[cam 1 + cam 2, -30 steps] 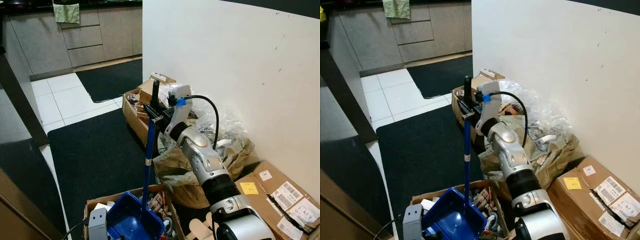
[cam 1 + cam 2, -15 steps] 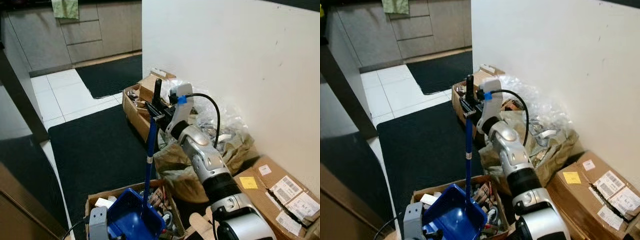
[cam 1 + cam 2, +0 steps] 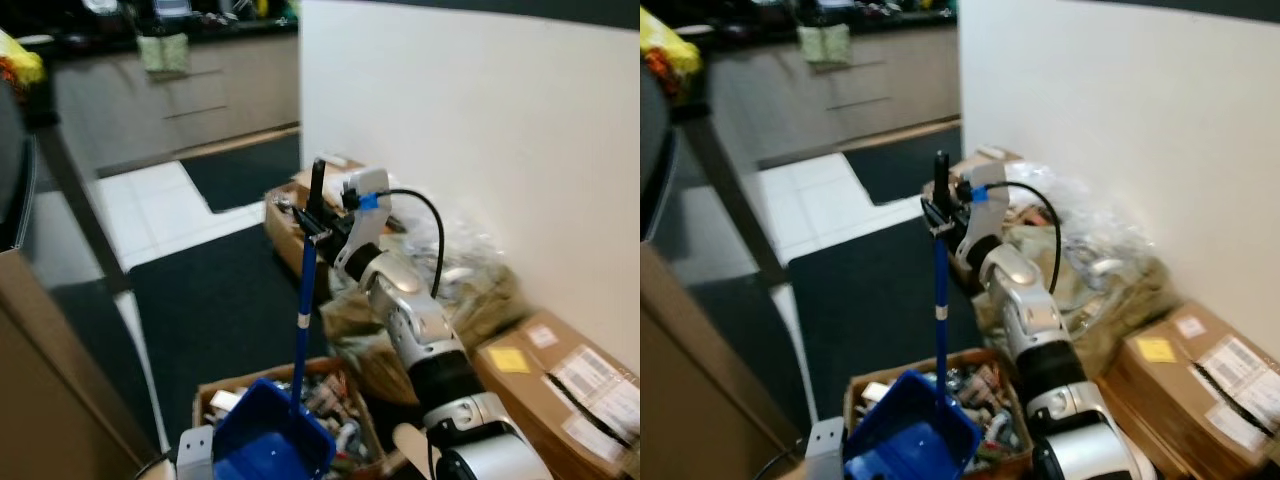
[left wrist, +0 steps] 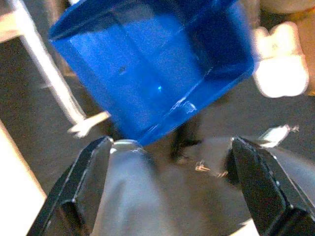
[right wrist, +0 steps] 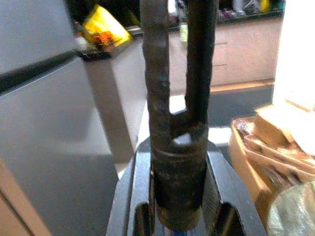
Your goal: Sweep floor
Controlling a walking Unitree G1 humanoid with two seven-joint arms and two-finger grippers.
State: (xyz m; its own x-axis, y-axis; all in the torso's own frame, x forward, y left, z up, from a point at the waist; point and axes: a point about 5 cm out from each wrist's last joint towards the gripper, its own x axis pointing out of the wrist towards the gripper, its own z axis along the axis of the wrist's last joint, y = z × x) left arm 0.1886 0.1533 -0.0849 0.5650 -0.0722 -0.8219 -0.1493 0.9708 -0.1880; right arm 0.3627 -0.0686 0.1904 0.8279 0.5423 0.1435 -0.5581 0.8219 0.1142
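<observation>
A blue dustpan [image 3: 270, 442] on a long blue pole [image 3: 303, 310] stands upright over a cardboard box of clutter [image 3: 352, 398]. My right gripper [image 3: 318, 222] is shut on the pole's black top grip [image 5: 177, 147], with one finger [image 5: 139, 191] on each side of it. My left gripper [image 4: 172, 191] is low beside the dustpan bin [image 4: 147, 64], its fingers [image 4: 81, 189] spread open around nothing. The left wrist housing [image 3: 195, 452] sits at the bottom edge of the left eye view.
A white wall [image 3: 480, 120] runs along my right. Against it lie an open box [image 3: 285, 212], crumpled bags and paper [image 3: 470, 290] and a labelled carton [image 3: 575, 385]. A black mat [image 3: 210, 300] covers the floor ahead. A brown cabinet [image 3: 45, 400] stands close on my left.
The whole picture has shifted and blurred, so the camera moved; more kitchen and the brown cabinet came into view. The right gripper still holds the pole upright over the box.
</observation>
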